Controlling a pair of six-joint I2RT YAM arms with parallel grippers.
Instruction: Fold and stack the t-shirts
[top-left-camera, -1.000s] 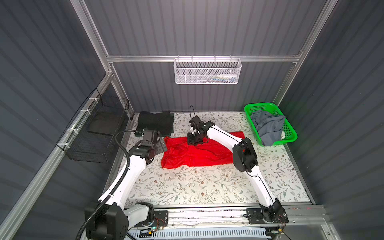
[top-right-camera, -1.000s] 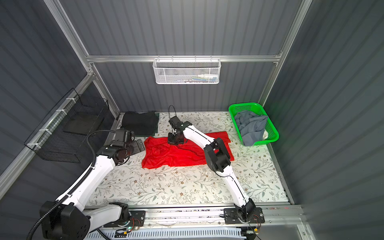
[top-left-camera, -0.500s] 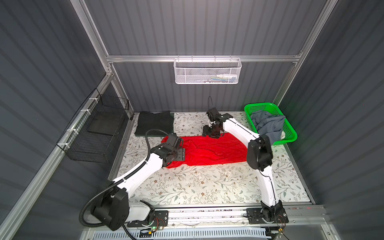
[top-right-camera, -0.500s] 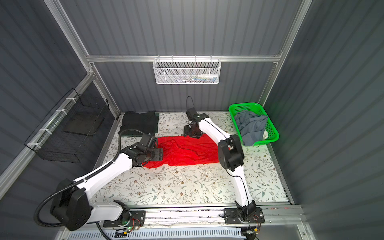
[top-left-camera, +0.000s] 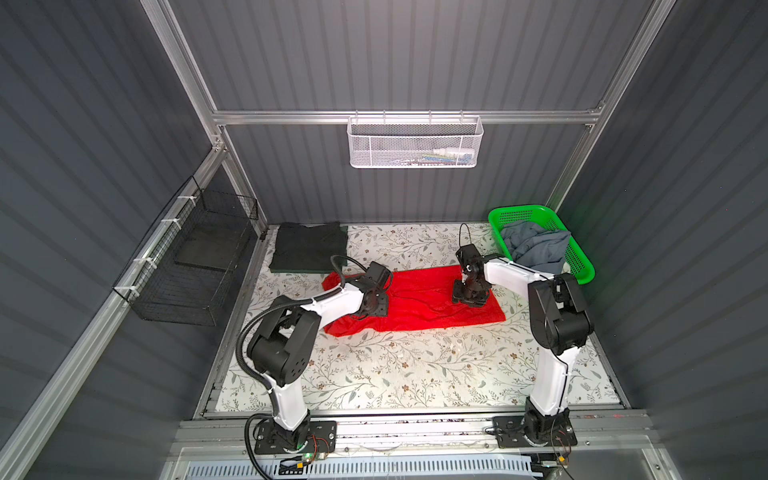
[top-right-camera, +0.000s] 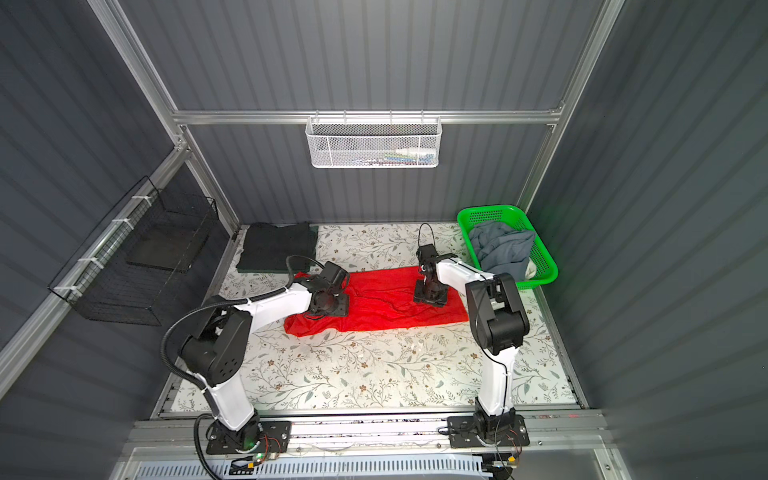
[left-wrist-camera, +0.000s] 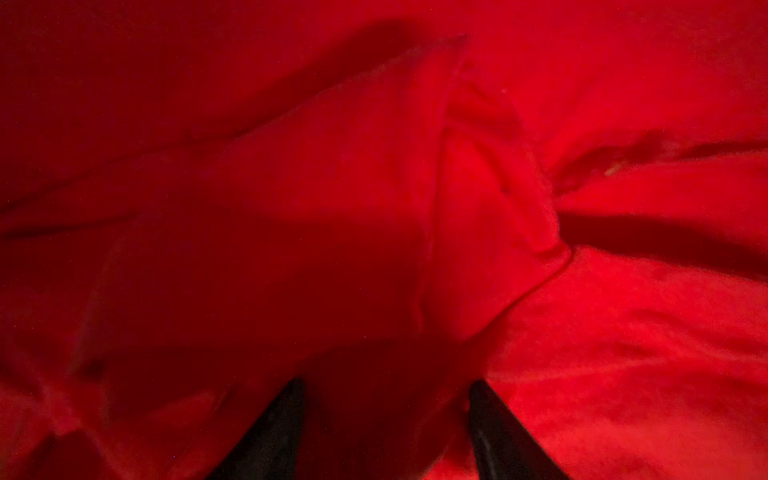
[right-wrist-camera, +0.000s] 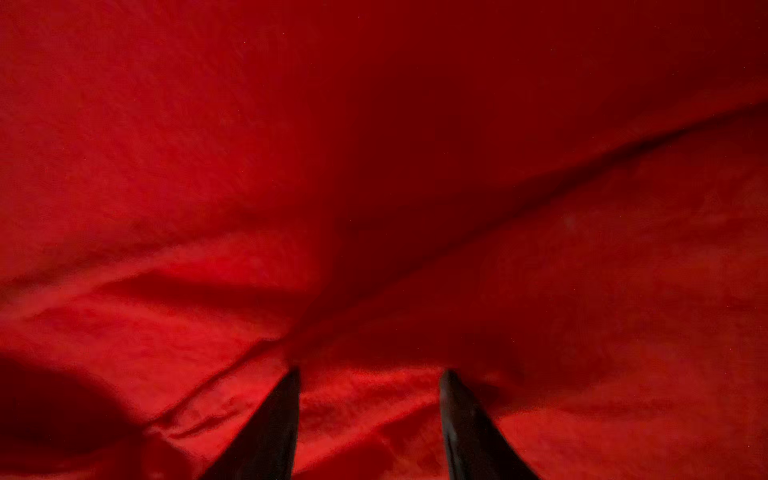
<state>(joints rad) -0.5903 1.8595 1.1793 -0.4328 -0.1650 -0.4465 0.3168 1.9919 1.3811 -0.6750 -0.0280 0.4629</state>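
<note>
- Red t-shirt (top-left-camera: 419, 305), bright and rumpled, spread flat as a wide band. It lies directly beneath both pincers. The left gripper (top-left-camera: 374, 311) is over its left end and the right gripper (top-left-camera: 468, 298) near its right end, with creases running between them.
- Slate grey-blue t-shirt (top-left-camera: 534, 249), unfolded and heaped in a green perforated basket (top-left-camera: 505, 214), beyond and to the right of the right gripper, apart from it.
- Dark folded t-shirt (top-left-camera: 307, 249), a flat square, beyond and left of the left gripper, its near edge just beside the red shirt's far-left corner.
</note>
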